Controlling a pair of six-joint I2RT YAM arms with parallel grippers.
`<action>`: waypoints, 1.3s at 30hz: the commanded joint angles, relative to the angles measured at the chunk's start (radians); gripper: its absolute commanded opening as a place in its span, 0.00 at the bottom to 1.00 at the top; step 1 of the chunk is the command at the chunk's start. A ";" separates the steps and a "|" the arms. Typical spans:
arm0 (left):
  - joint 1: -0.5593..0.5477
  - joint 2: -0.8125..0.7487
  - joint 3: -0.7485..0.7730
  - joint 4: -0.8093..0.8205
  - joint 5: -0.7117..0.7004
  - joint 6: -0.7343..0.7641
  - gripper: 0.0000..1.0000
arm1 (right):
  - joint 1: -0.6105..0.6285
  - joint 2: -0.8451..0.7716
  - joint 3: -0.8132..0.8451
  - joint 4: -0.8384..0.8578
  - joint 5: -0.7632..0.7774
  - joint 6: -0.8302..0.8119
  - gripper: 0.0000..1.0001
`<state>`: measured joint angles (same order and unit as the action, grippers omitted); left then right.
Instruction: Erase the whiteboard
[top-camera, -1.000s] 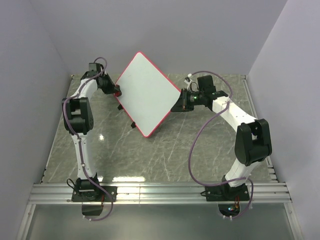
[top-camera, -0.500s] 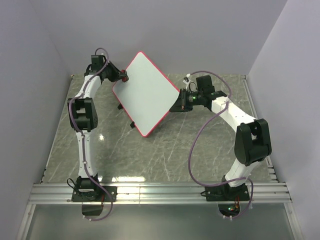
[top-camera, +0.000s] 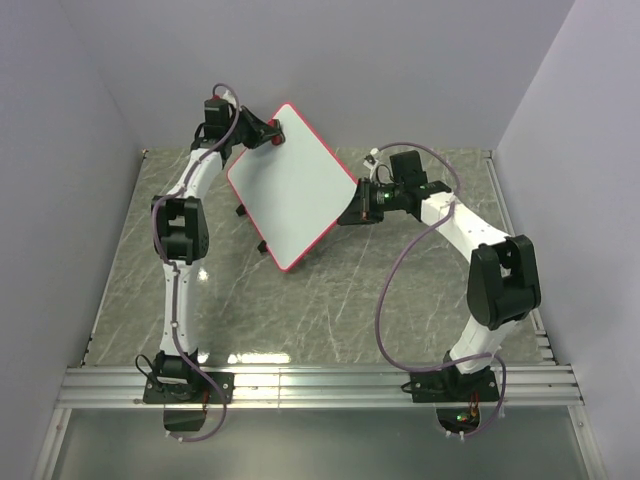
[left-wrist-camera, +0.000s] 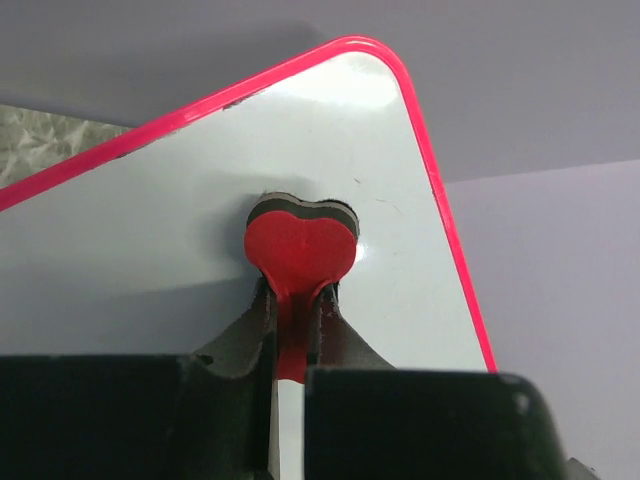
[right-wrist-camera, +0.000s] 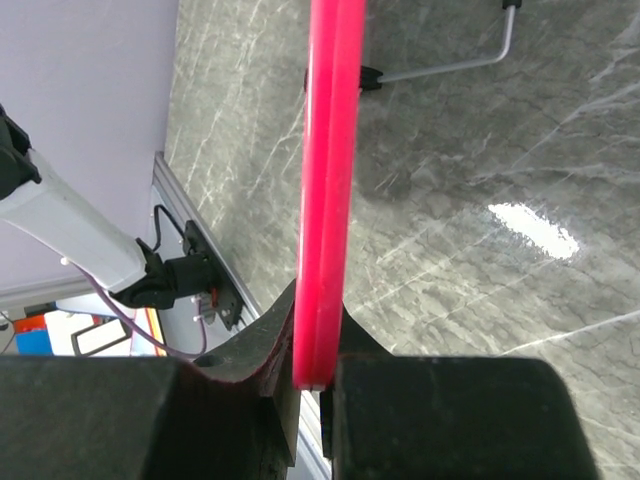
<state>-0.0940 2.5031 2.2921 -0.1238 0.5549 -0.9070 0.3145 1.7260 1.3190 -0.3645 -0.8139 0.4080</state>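
I am holding the whiteboard (top-camera: 293, 185) tilted up over the marble-patterned table (top-camera: 350, 310), with its face looking plain white from above. The right gripper (top-camera: 350, 210) is pinching the whiteboard's right-hand edge. In the right wrist view its jaws are standing narrow, one on each side of the thin red-pink rim. The left gripper (top-camera: 270, 133) is sitting at the whiteboard's far top corner and clamping tight on the stem of a red heart-shaped pad (left-wrist-camera: 300, 245). The pad's dark underside is pressing flat against the whiteboard's face just inside that corner. Small black feet (top-camera: 263, 247) are jutting from the whiteboard's lower left edge. I cannot tell whether the whiteboard's lowest corner is touching the table.
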 joint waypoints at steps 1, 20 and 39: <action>-0.013 -0.013 -0.009 -0.016 -0.016 0.016 0.00 | 0.023 0.023 0.051 -0.002 0.025 -0.054 0.00; 0.080 -0.358 -0.352 -0.118 -0.213 0.194 0.00 | 0.024 -0.014 0.020 0.025 0.036 -0.052 0.00; 0.160 -0.680 -0.879 -0.406 -0.592 0.324 0.00 | -0.031 -0.414 -0.282 0.090 0.188 0.054 0.59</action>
<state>0.0780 1.8679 1.5108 -0.4622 0.0261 -0.6090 0.2871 1.3785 1.0725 -0.3145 -0.6430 0.4374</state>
